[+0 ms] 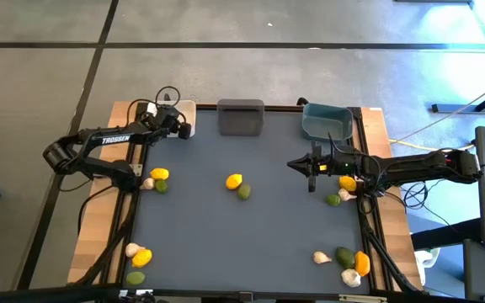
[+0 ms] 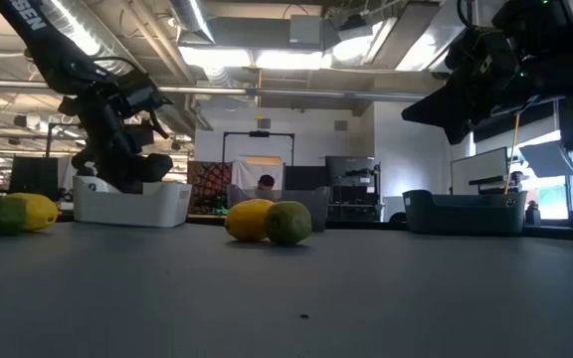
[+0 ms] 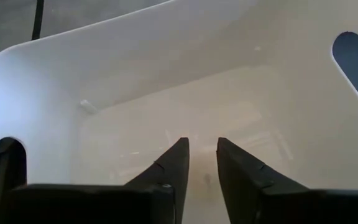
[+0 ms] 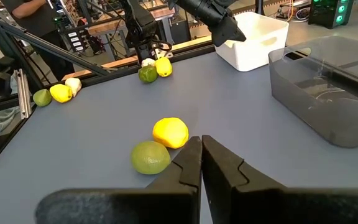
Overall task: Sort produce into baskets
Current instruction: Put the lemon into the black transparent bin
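Note:
My left gripper (image 1: 182, 126) hangs over the white basket (image 1: 185, 109) at the far left. Its fingers (image 3: 180, 155) stand a little apart and hold nothing above the basket's floor (image 3: 166, 118). My right gripper (image 1: 293, 164) is shut and empty, above the table right of the centre, pointing at a yellow fruit (image 4: 170, 132) and a green fruit (image 4: 150, 157) that lie side by side on the table. The dark grey basket (image 1: 241, 116) and the teal basket (image 1: 325, 120) stand along the far edge.
More produce lies in groups: yellow, green and whitish pieces at the left edge (image 1: 158, 178), near left corner (image 1: 139, 259), right edge (image 1: 342, 192) and near right corner (image 1: 348, 263). The mat between the groups is bare but for the yellow fruit and the green fruit near its middle. A person shows in the room beyond (image 2: 265, 183).

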`<control>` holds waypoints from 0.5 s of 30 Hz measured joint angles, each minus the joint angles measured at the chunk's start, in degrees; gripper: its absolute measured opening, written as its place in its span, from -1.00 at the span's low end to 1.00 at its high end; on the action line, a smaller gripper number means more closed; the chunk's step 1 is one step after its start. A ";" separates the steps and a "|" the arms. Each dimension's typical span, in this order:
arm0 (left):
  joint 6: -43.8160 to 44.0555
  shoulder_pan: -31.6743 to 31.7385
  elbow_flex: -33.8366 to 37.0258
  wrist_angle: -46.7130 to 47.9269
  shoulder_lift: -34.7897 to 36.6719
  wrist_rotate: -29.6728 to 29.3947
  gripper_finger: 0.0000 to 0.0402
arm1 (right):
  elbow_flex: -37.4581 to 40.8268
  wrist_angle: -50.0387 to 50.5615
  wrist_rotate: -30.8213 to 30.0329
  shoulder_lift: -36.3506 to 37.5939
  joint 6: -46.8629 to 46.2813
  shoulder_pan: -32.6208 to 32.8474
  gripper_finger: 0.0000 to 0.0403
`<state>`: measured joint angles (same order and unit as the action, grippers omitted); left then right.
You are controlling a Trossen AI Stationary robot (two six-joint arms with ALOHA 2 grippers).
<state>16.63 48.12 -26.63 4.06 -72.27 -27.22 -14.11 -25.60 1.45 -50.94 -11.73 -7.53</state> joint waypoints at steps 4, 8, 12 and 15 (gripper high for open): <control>-0.30 -0.20 -0.24 0.10 0.07 0.12 -0.53 | 0.00 -0.01 0.00 0.00 0.00 0.00 -0.93; -0.46 -0.88 -1.45 0.06 1.06 4.09 -0.51 | 0.00 0.00 0.00 0.00 0.00 0.00 -0.93; -2.46 -2.44 -2.99 0.01 3.92 8.97 -0.52 | 0.00 0.13 0.02 0.00 0.00 0.00 -0.93; -3.46 -4.28 -4.10 0.08 6.36 12.53 -0.48 | 0.00 0.11 0.04 0.00 0.01 0.02 -0.93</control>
<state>13.16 43.84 -30.73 4.14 -65.91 -14.69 -14.11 -25.49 1.50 -50.94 -11.72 -7.51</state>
